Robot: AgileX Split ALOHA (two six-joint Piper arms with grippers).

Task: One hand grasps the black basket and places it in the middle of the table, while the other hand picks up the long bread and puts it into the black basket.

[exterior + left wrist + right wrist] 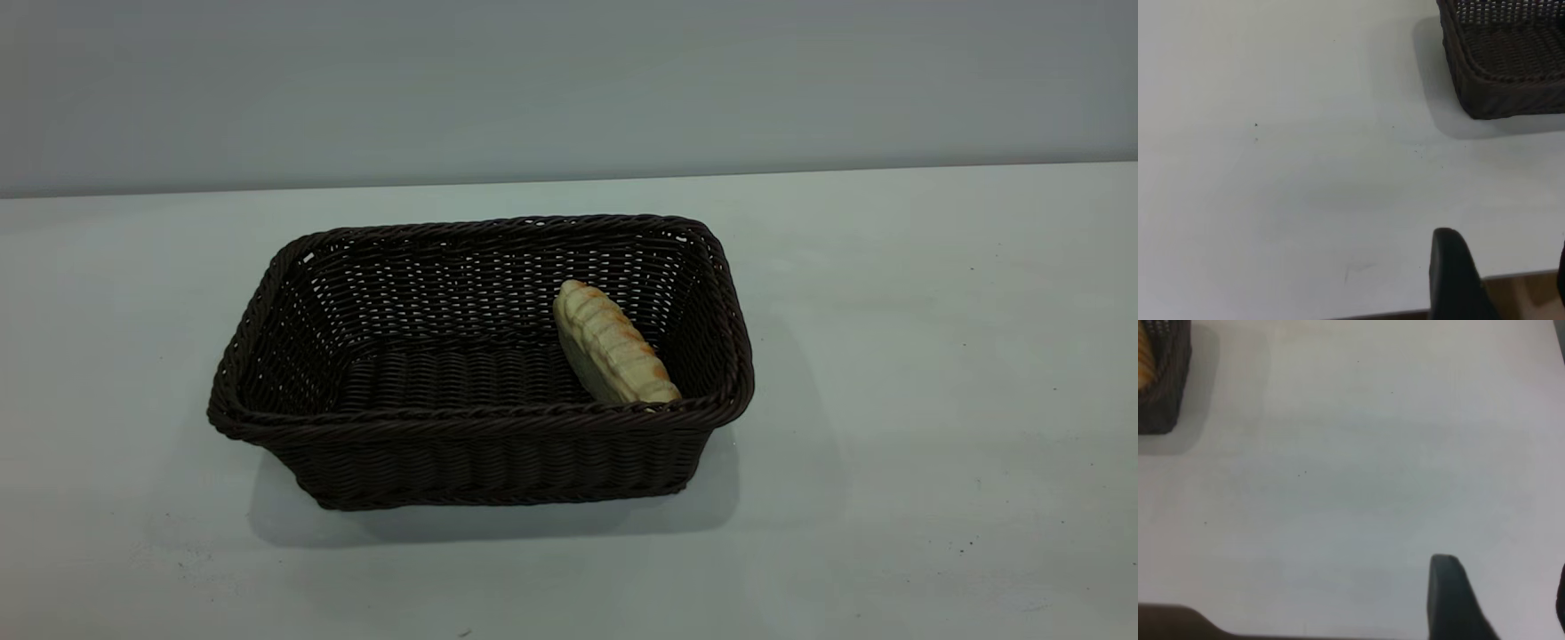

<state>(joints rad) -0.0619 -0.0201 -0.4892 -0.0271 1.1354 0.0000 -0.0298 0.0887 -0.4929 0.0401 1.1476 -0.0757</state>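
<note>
Currently the black basket (480, 418) sits roughly mid-tabletop (933, 356) in the exterior view, a bit left of centre, long side facing the camera, upright and flat on its base. The long bread (613, 342) is inside it, at the right end of the basket floor, lying diagonally: one rounded end toward the far wall, the other down against the near wall just under the braided rim. Ridged striped side faces up. Rest of the basket floor carries nothing else.

Neither arm shows in the exterior view.

Left wrist view: left end effector (1501, 280) is over the tabletop's edge, well apart from the basket (1511, 67), of which only one corner shows. One dark finger (1455, 277) is clearly visible, the second is a sliver at the frame border, with a wide gap between them, so jaws are spread and holding nothing.

Right wrist view: right end effector (1501, 600) is likewise near the tabletop's edge, well apart from the basket corner (1165, 387); a bit of the bread (1143, 357) shows inside that corner. One finger (1451, 597) is visible, the other barely at the border, gap wide, jaws spread, nothing held.

A few tiny dark specks dot the tabletop surface.
</note>
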